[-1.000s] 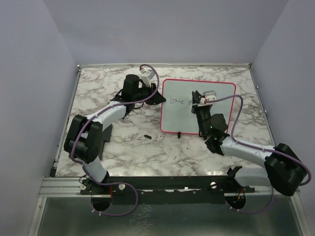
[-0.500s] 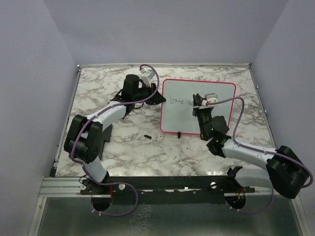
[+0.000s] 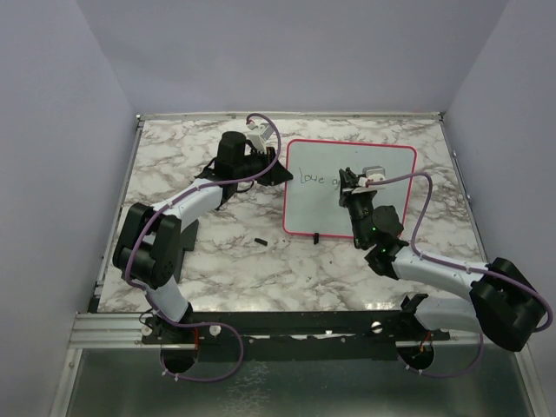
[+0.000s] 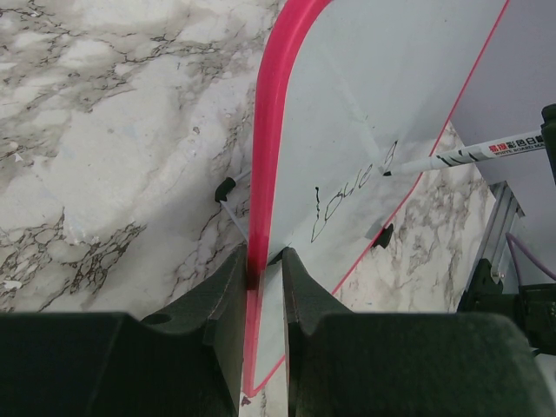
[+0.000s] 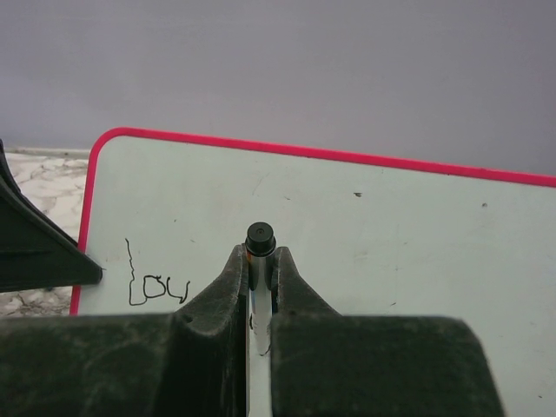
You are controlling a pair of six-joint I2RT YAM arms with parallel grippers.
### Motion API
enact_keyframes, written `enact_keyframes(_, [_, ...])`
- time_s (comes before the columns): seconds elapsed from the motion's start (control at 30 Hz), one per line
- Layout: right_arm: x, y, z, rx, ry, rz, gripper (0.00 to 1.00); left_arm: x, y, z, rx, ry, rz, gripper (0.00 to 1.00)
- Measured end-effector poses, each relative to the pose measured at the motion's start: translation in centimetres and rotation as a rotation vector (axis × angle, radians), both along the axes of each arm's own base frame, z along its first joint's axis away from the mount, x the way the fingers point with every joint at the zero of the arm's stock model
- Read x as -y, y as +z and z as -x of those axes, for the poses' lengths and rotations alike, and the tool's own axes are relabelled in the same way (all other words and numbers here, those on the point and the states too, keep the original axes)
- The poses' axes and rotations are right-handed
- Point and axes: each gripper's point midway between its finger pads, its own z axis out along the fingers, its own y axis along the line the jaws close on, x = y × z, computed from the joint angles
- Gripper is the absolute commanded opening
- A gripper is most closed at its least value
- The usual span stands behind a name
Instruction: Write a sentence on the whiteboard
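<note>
The whiteboard (image 3: 382, 165), white with a thin red-pink frame, stands at a slant on the marble table right of centre. My left gripper (image 3: 276, 171) is shut on its left edge, and the left wrist view shows the fingers (image 4: 228, 278) pinching the pink frame (image 4: 269, 130). My right gripper (image 3: 347, 184) is shut on a white marker (image 5: 260, 239) whose tip (image 4: 388, 172) touches the board. The sentence (image 3: 317, 179) reads about "Love" plus one more letter. In the right wrist view my gripper (image 5: 260, 254) hides the writing (image 5: 156, 282) past "Lov".
A small black piece (image 3: 260, 240) lies on the marble near the board's near left corner. A black clip (image 3: 316, 235) sits on the board's near edge. Lilac walls close off the table; a metal rail (image 3: 287, 114) runs along the back.
The right gripper with the marker has shifted slightly, and the letter after "Love" has gained strokes. The left gripper and the board have not moved.
</note>
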Motion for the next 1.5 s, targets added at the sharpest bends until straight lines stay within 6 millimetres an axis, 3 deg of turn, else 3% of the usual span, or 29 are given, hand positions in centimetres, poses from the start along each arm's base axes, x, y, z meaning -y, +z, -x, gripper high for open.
enact_keyframes(0.47, [-0.4,-0.1,0.0,-0.005,0.016,-0.006,0.01,0.0,0.0,0.0,0.000,0.000,0.000,0.06])
enact_keyframes(0.77, [1.1,4.7,2.0,0.088,0.028,-0.113,0.01,0.0,0.0,0.0,0.000,0.000,0.000,0.06])
enact_keyframes(1.07, [0.5,2.2,0.7,0.043,0.003,-0.021,0.01,0.0,0.0,0.0,0.000,0.000,0.000,0.06])
enact_keyframes(1.5, [0.5,3.3,0.0,0.090,-0.027,0.004,0.01,0.0,0.1,0.1,0.000,0.000,0.000,0.06])
